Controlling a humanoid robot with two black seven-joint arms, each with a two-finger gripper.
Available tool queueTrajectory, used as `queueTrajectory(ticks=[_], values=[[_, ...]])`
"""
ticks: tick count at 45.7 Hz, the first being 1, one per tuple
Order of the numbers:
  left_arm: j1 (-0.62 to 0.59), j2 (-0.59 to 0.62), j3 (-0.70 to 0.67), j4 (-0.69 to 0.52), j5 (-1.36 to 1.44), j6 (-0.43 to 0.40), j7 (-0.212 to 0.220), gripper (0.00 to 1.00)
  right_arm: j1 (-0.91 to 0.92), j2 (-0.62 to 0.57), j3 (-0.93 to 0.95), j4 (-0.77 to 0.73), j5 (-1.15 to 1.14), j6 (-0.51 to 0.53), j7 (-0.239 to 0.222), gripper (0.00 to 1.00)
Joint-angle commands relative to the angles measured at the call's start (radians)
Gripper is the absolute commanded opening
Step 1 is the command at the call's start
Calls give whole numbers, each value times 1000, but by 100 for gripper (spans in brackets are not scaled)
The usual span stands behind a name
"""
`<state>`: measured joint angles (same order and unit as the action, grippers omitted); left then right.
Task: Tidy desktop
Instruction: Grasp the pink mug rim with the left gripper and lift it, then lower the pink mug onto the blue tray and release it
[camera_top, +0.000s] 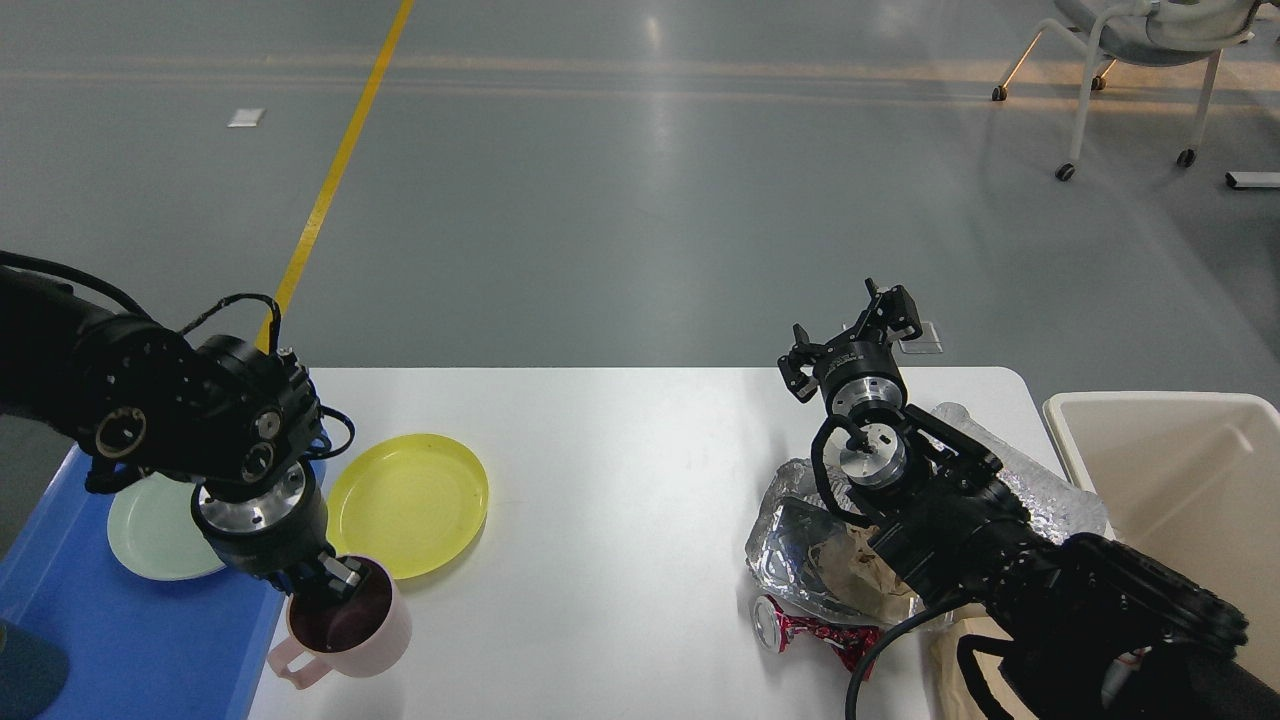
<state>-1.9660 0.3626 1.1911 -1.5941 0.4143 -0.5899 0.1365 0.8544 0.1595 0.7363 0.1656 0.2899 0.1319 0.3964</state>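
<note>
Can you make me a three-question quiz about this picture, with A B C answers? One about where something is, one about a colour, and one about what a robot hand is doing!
1. Where is the green plate?
A. On the blue tray
B. In the cream bin
C. On the floor

2. What colour is the plate lying on the desktop?
A. Red
B. Yellow
C. Black

3. What is the left gripper doing?
A. Resting open and empty on the floor
B. Pressing on the crushed can
C. Gripping the pink mug by its rim

Answers:
1. A, the green plate sits inside the tray at the left edge.
2. B, the plate beside the tray is clear yellow.
3. C, its fingers reach into the mug's mouth and pinch the rim, while the right gripper is open and empty above the foil.
</note>
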Motion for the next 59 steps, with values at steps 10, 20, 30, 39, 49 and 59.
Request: queueTrajectory(ticks=[10, 20, 30, 39, 49, 59], values=[[-286, 147, -22, 2, -28, -312, -1, 0, 0, 0, 0, 0, 0, 0, 1, 100], [-478, 220, -16, 13, -60, -370, -14, 0, 0, 0, 0, 0, 0, 0, 1, 100], [-613, 262, -10, 59, -60, -370, -14, 0, 0, 2, 0, 0, 0, 0, 1, 100], [-734, 315, -10, 71, -60, -370, -14, 0, 0, 0, 0, 0, 0, 0, -1, 100], [-705, 311, -4, 77, -57, -370, -9, 0, 0, 2, 0, 0, 0, 0, 1, 100], [-504, 309, 33, 117, -52, -370, 2, 0, 0, 0, 0, 0, 0, 0, 1, 100]])
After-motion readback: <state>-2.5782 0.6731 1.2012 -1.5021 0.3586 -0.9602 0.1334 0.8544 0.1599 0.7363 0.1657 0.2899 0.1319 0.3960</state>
